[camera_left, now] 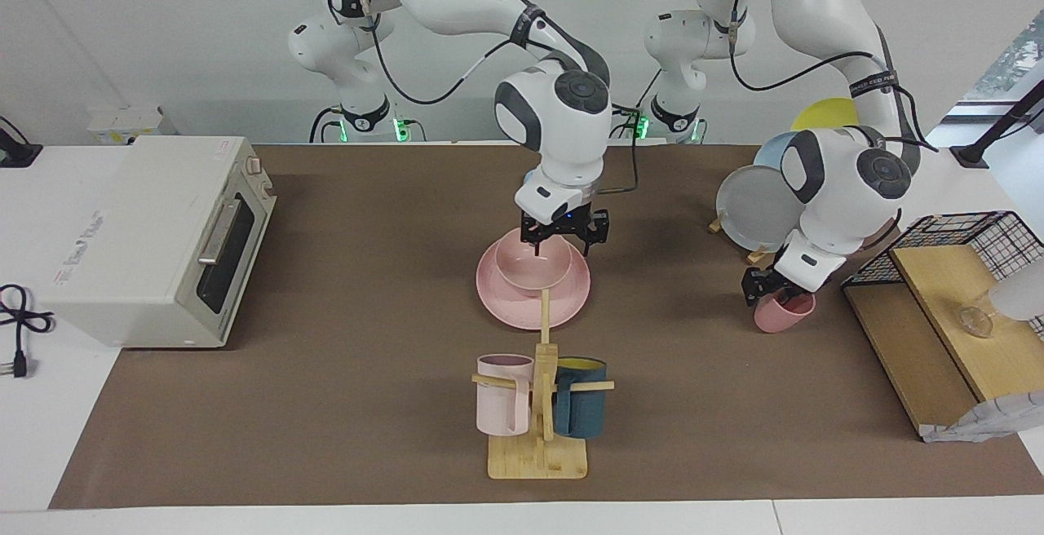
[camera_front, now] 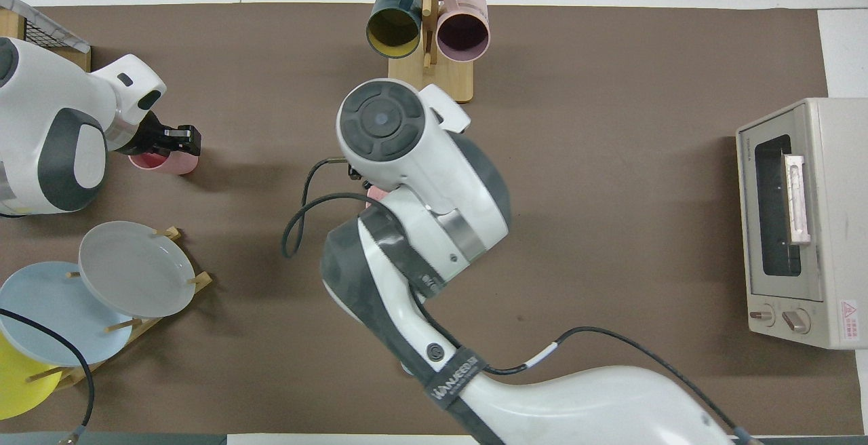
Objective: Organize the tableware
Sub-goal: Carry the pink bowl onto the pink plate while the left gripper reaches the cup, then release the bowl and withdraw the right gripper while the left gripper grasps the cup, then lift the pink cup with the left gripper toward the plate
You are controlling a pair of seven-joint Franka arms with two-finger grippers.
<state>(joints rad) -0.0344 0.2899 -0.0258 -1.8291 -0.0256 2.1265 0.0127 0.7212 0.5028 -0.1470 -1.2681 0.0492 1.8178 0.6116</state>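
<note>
The salmon-pink bowl (camera_left: 534, 264) sits in the wide pink plate (camera_left: 522, 307) at the middle of the table. My right gripper (camera_left: 563, 243) is open just over the bowl's rim on the side nearer the robots. In the overhead view the right arm hides the bowl, and only a sliver of the plate (camera_front: 375, 194) shows. The small pink cup (camera_left: 786, 311) stands slightly tilted toward the left arm's end of the table. My left gripper (camera_left: 763, 289) is closing on its rim. Gripper (camera_front: 173, 140) and cup (camera_front: 165, 163) also show in the overhead view.
A wooden mug tree (camera_left: 538, 457) with a pale-pink mug (camera_left: 503, 404) and a teal mug (camera_left: 581, 408) stands farther from the robots than the plate. A toaster oven (camera_left: 155, 241) is at the right arm's end. A rack of grey, blue and yellow plates (camera_left: 758, 209) and a wire basket (camera_left: 971, 233) are at the left arm's end.
</note>
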